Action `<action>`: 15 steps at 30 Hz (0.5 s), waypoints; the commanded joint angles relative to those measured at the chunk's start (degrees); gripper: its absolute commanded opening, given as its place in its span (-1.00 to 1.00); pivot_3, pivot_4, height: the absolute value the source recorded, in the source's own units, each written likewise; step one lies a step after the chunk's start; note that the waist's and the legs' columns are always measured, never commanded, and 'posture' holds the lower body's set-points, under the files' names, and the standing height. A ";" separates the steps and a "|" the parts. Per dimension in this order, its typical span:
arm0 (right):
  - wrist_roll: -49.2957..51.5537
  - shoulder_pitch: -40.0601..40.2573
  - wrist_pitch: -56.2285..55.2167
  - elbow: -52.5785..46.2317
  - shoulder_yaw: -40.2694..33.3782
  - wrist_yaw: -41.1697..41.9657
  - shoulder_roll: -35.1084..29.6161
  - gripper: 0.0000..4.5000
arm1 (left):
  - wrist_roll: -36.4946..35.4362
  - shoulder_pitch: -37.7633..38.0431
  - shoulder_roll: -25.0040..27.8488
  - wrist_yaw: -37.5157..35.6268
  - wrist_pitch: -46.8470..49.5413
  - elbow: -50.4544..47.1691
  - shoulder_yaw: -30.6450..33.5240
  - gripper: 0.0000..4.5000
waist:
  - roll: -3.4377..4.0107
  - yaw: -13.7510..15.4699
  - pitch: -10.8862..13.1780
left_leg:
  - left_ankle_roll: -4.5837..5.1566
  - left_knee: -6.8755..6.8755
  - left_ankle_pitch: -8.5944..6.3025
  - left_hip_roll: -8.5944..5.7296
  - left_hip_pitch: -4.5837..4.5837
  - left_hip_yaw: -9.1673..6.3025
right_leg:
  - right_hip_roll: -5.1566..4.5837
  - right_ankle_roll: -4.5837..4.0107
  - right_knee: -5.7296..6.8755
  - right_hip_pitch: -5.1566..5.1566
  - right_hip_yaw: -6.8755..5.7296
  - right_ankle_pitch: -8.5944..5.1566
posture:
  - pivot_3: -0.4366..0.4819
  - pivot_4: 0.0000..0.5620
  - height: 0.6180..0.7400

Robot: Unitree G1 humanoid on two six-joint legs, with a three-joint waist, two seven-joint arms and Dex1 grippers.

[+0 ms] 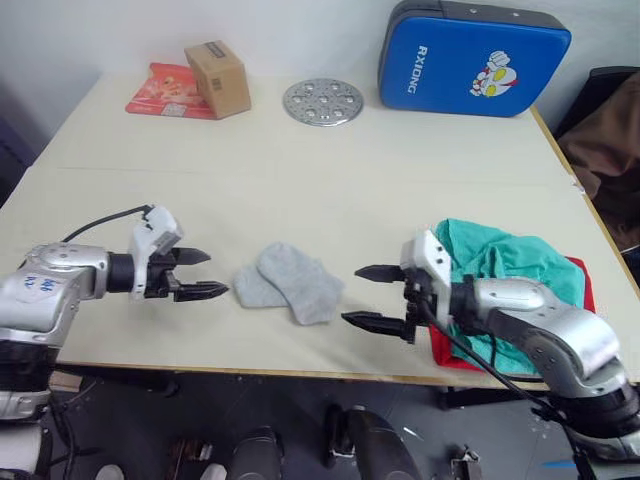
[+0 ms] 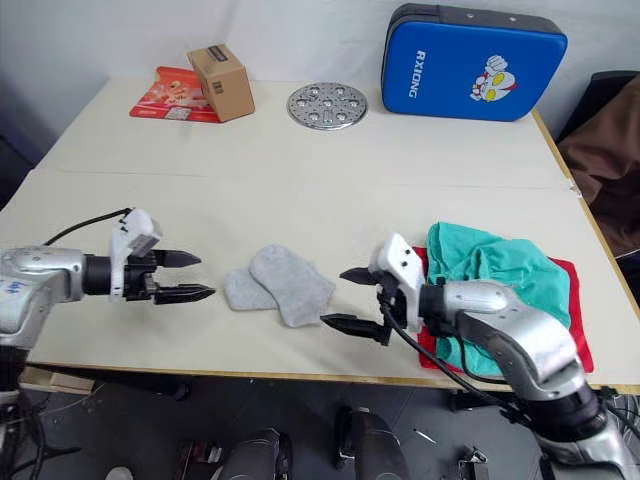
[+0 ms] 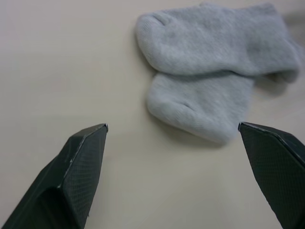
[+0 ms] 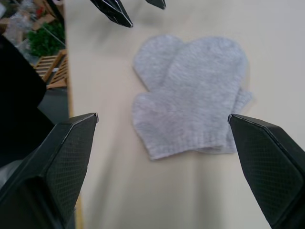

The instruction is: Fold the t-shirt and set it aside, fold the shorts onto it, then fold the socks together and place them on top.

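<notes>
Table (image 1: pixel 300 190): cream top, mostly bare through the middle. Back edge holds a blue padded case (image 1: pixel 472 58) leaning on the wall, white lettering "RXIONG" plus a cartoon figure. Next to it a round perforated metal disc (image 1: pixel 322 101), then a small cardboard box (image 1: pixel 217 78) sitting partly on a red printed packet (image 1: pixel 160 90); print on those two too small to read.

Robot's right, near the front edge: the t-shirt (image 1: pixel 578 290), red, lies flat with the shorts (image 1: pixel 510 265), teal, bunched on top. Right forearm crosses over this stack.

The socks (image 1: pixel 290 282), grey, lie overlapped near the front edge, between the two grippers, nothing touching them.

Left gripper (image 1: pixel 205 274): fingers spread, empty, tips pointing at the socks from just beside them. Right gripper (image 1: pixel 365 296): fingers spread, empty, facing the socks from the other side, path unobstructed.
</notes>
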 commanded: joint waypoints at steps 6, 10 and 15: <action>3.19 -1.90 13.09 4.45 -1.53 -8.27 8.81 1.00 | 7.78 -21.53 -11.15 -2.85 -7.02 22.07 -6.42 0.99 | -0.06 0.96 0.01 | 0.09 0.27 -0.04 -0.06 -0.16 0.11 | -0.09 -0.02 0.26 -0.19 0.01 0.01 | -0.05 -0.47 1.00; 3.51 -3.02 15.77 6.23 -3.24 -11.60 12.96 1.00 | 12.36 -28.95 -15.68 -4.19 -11.76 34.11 -9.01 0.99 | -0.05 0.44 0.01 | 0.10 0.39 -0.05 -0.04 -0.16 0.26 | -0.11 -0.02 0.41 -0.29 0.02 0.01 | -0.05 -0.47 1.00; 3.11 -2.86 18.28 6.02 -4.73 -14.93 15.25 1.00 | 16.95 -33.85 -19.86 -4.16 -17.69 45.83 -10.19 0.99 | -0.05 -0.43 0.01 | 0.05 0.40 -0.03 -0.02 -0.15 0.36 | -0.12 -0.03 0.51 -0.38 0.06 0.01 | -0.05 -0.47 1.00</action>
